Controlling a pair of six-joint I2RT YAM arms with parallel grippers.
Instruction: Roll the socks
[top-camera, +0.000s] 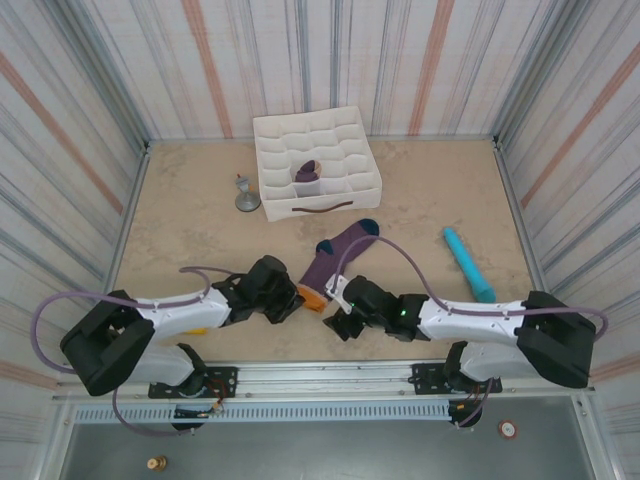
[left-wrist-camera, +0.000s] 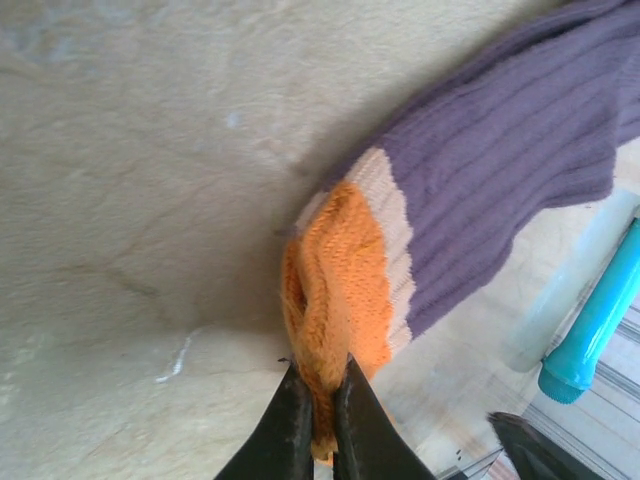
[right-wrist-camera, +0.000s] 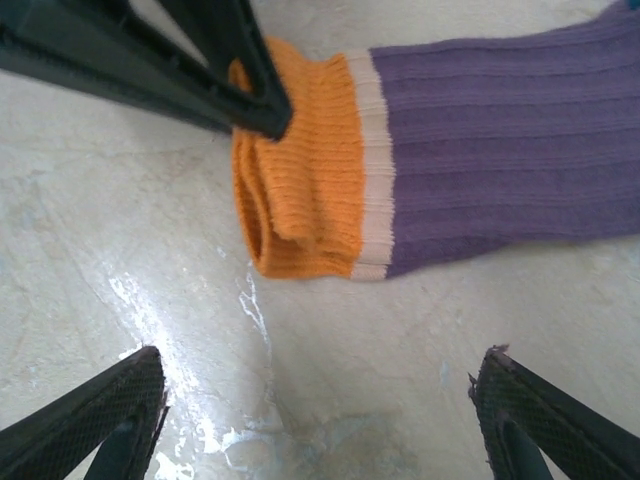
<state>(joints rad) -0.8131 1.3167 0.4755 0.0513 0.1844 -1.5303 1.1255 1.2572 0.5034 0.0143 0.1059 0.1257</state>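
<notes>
Purple and soft, the long sock (top-camera: 333, 260) lies flat on the sandy tabletop (top-camera: 200, 220), between the two arms. The left pincer (left-wrist-camera: 322, 372) is pressed together on its orange cuff (left-wrist-camera: 345, 260), pinching it. The right pincer (right-wrist-camera: 320, 365) is spread wide near the cuff, holding nothing. One small purple bundle (top-camera: 308, 172) sits in a pocket of the white box (top-camera: 290, 207). That sock looks done. This one is not rolled yet. About half the job looks left.

Bright, even overhead light. The purple ribbed fabric sock with orange cuff (left-wrist-camera: 480, 170) throws a soft shadow on the beige marbled tabletop (left-wrist-camera: 130, 150). In the right wrist view, white glare streaks the tabletop, and the right arm's black jaws blur in the bottom corners.
</notes>
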